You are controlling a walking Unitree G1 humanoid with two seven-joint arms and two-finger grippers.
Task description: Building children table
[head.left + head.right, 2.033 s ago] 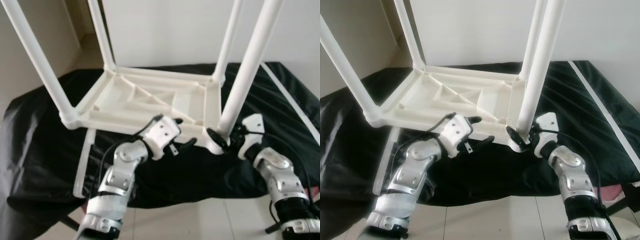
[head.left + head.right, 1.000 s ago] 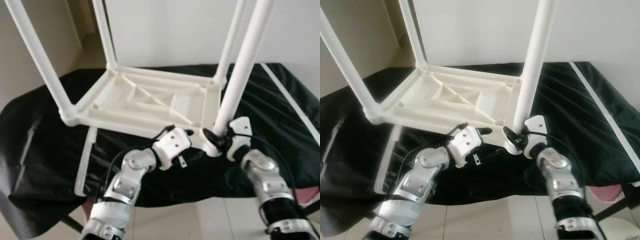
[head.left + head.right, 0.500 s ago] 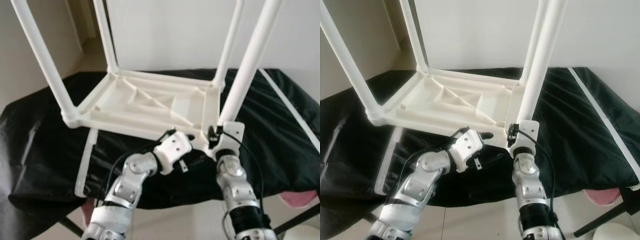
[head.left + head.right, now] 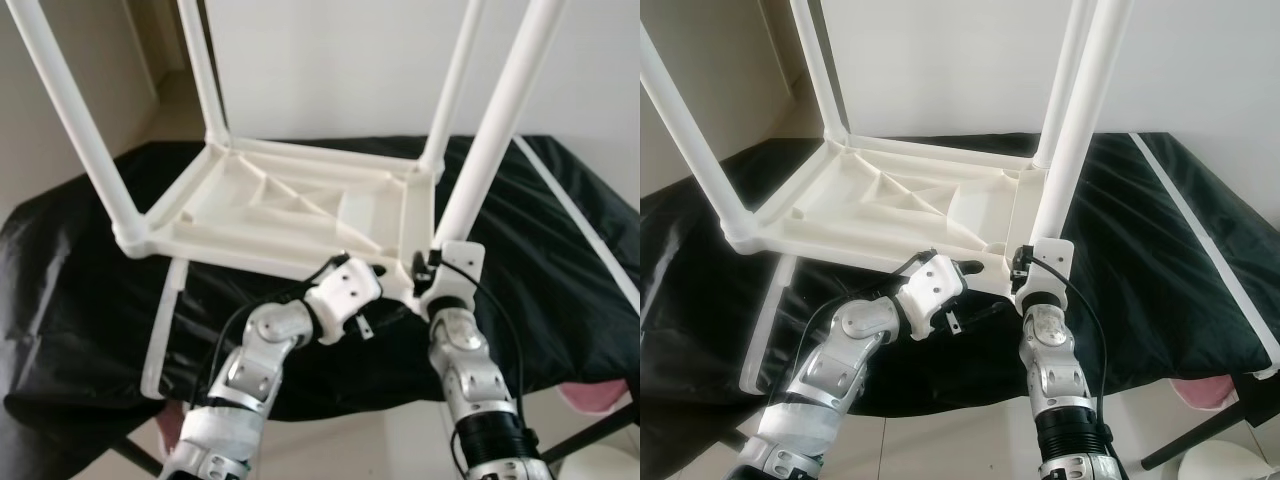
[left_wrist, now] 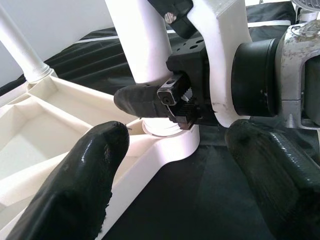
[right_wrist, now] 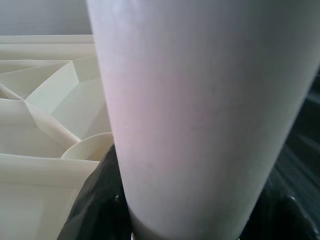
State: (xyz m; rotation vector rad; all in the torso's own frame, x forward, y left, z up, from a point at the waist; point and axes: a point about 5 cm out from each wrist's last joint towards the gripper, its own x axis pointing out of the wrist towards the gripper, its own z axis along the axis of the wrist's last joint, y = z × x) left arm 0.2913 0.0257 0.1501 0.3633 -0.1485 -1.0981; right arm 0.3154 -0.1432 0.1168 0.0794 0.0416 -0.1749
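Two seconds ago the right arm came in from the 4 o'clock side, bent out wide. Now it stands almost straight up under the near right leg. The left arm has moved too. It was higher and further to the 9 o'clock side, and now it reaches close to the same corner.

The white children table lies upside down on a black cloth, with its four legs pointing up. The black cloth covers the tabletop below. A flat white strip lies on the cloth at the 8 o'clock side of the table.

The right pincer is at the bottom of the near right leg, just above the round socket in the table corner. Its black fingers sit on both sides of the leg, tight against it, so it is gripping the leg. In the right wrist view the leg looks very big and close.

The left pincer is wide open and holds nothing. Its two thick black fingers are spread apart, and they point at the corner of the table and at the right pincer. One finger is just beside the edge of the table corner. You cannot tell if it touches.
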